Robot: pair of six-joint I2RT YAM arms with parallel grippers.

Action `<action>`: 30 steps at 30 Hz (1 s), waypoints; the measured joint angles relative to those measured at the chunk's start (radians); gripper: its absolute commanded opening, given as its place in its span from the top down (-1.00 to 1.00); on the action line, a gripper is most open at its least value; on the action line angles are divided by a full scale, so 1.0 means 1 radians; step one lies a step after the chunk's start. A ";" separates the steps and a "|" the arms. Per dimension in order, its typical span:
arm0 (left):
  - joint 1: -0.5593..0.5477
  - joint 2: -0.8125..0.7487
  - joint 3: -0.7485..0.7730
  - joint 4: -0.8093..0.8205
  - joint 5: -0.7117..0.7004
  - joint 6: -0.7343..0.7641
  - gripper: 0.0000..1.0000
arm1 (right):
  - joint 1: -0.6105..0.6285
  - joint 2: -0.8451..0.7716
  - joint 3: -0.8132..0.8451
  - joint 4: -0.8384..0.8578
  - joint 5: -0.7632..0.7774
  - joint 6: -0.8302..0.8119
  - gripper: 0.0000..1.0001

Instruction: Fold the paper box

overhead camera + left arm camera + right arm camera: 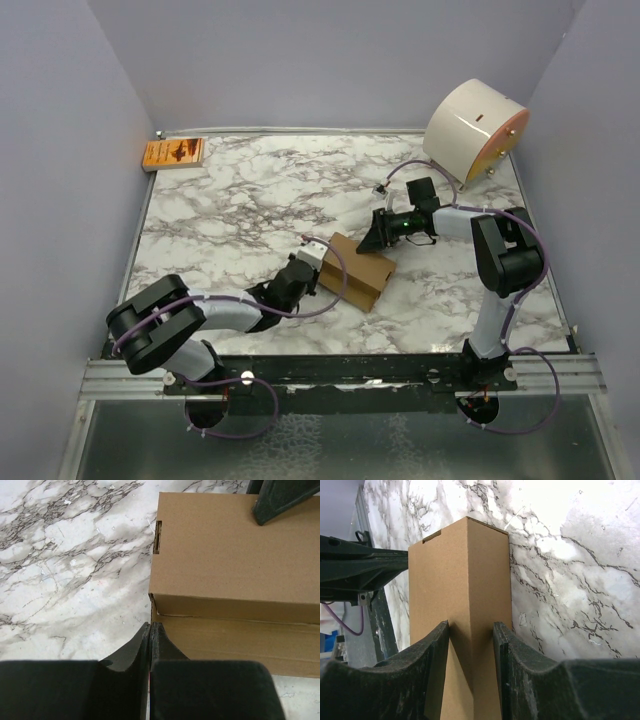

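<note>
Marble-veined table (250,200) (pale walls (330,60) around); right gripper (471,627) pinches the paper box (358,270); left gripper (150,627) pressed together.

There is one box (357,272), one orange packet (173,153), one white cylinder (470,128) and one marble table (230,210). Two grippers show: left gripper (320,260), right gripper (369,243).

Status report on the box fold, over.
Left gripper shut, tips at the paper box corner. Right gripper shut on its long back side. Box lies as an oblong carton. Nothing in the way.
</note>
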 measured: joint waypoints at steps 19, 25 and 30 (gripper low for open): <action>0.077 0.045 0.249 -0.362 0.082 -0.055 0.86 | 0.000 0.000 0.002 0.008 0.010 -0.015 0.24; 0.084 0.048 0.301 -0.437 0.095 -0.088 0.45 | 0.000 0.000 0.003 0.010 0.011 -0.015 0.23; 0.084 0.019 0.322 -0.492 0.117 -0.138 0.28 | 0.002 0.000 0.003 0.010 0.011 -0.015 0.22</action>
